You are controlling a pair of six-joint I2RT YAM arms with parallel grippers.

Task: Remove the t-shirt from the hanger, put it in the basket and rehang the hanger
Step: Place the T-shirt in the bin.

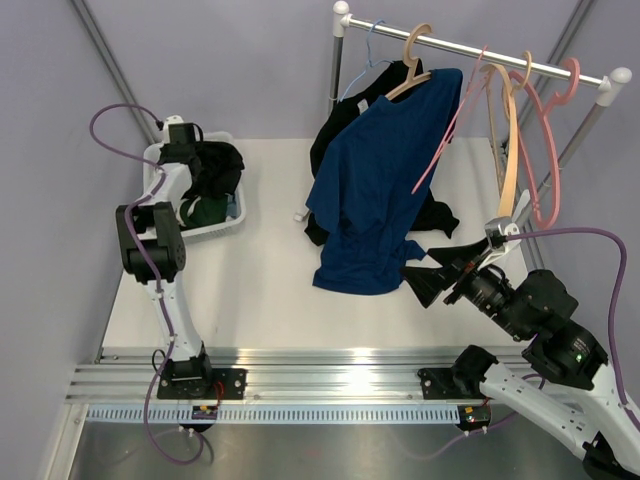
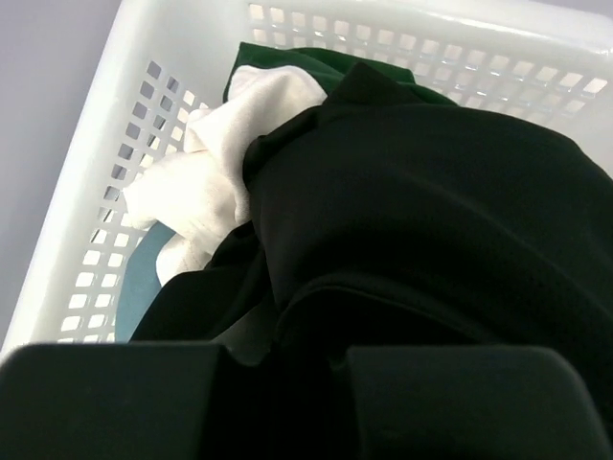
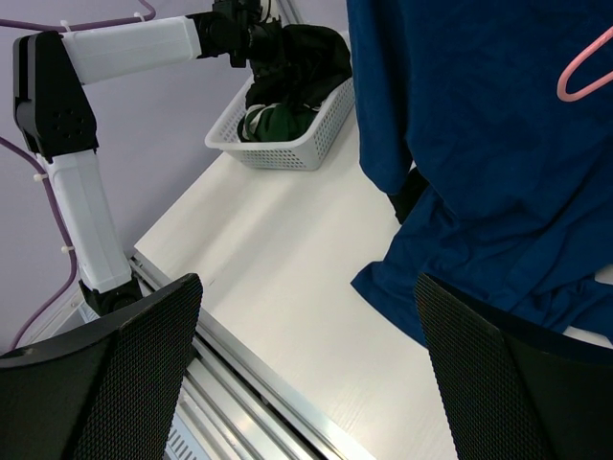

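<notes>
At the left gripper (image 2: pixel 287 350): clamped on the black garment (image 2: pixel 431 220), directly over the white basket (image 2: pixel 91 182). Could drag that cloth out if lifted before letting go.

At the right gripper (image 3: pixel 306 278): spread wide, holding nothing. Blue t-shirt (image 3: pixel 498 144) just ahead and above, hung on the wooden hanger (image 1: pixel 410 85), hem pooled on the table (image 1: pixel 260 270). Could unhook that hanger from the rail (image 1: pixel 480 48), or snag the pink hanger (image 1: pixel 440 140), if tugged straight down.

No readable writing or labels anywhere.

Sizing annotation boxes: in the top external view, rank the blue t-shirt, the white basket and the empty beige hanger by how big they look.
1. blue t-shirt
2. white basket
3. beige hanger, seen nearly edge-on, so it looks thin
</notes>
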